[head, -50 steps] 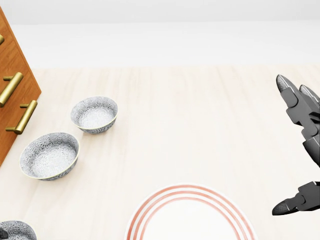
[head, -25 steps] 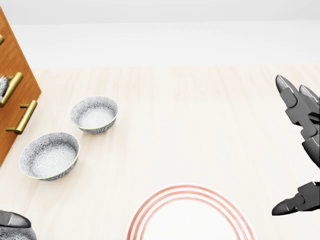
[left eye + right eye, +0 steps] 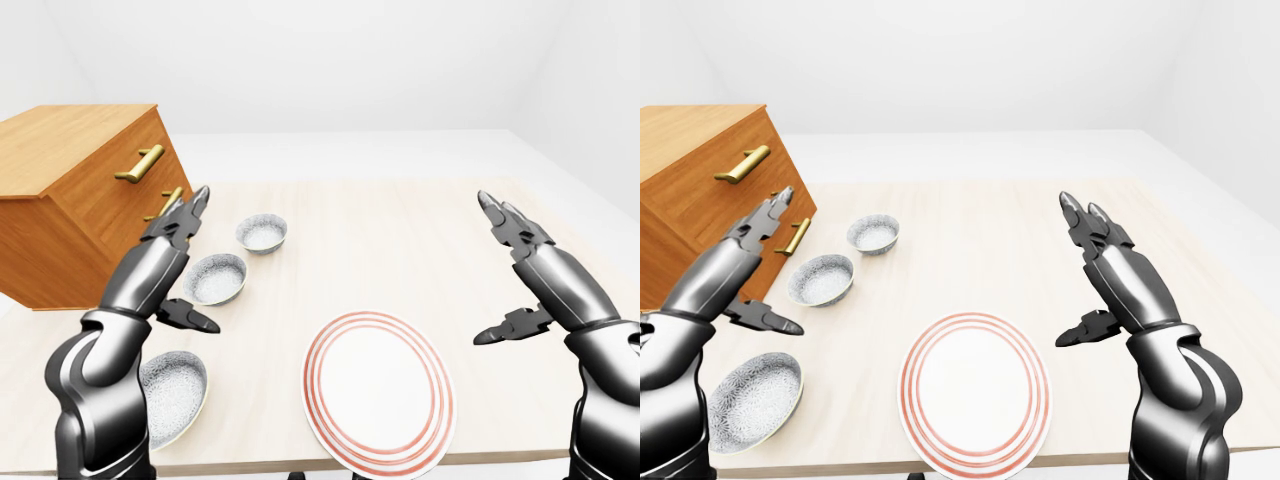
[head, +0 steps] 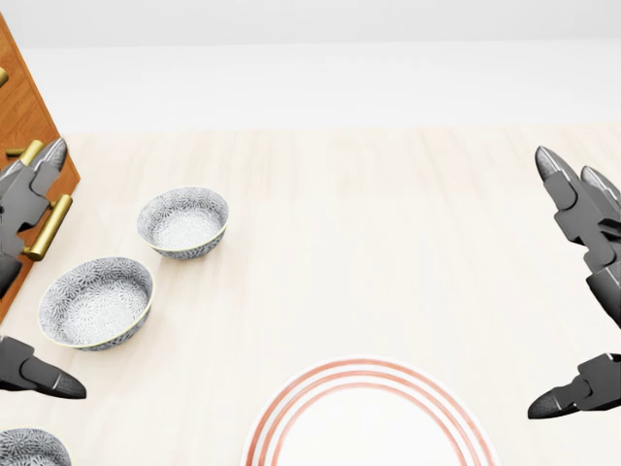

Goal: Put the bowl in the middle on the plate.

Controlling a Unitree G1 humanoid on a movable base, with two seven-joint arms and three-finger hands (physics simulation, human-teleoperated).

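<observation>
In the left-eye view the left hand (image 3: 165, 262) is released, with fingers spread and nothing in it. It stands just left of the middle bowl (image 3: 215, 278), which rests on the bench (image 3: 400, 235) left of centre. I judge that the reach is in hand; next, the fingers must close on the rim.

In the head view the bowl lies at lower left, apart from the fingers, and the empty plate (image 4: 369, 427) is at bottom centre.

In the right-eye view the right hand (image 3: 1110, 280) is also released, to the right of the plate.

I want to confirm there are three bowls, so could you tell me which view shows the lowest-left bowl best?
The right-eye view: the lowest-left bowl shows nearly whole. In the left-eye view the left arm covers its left part; the head view cuts it off at the bottom edge.
</observation>
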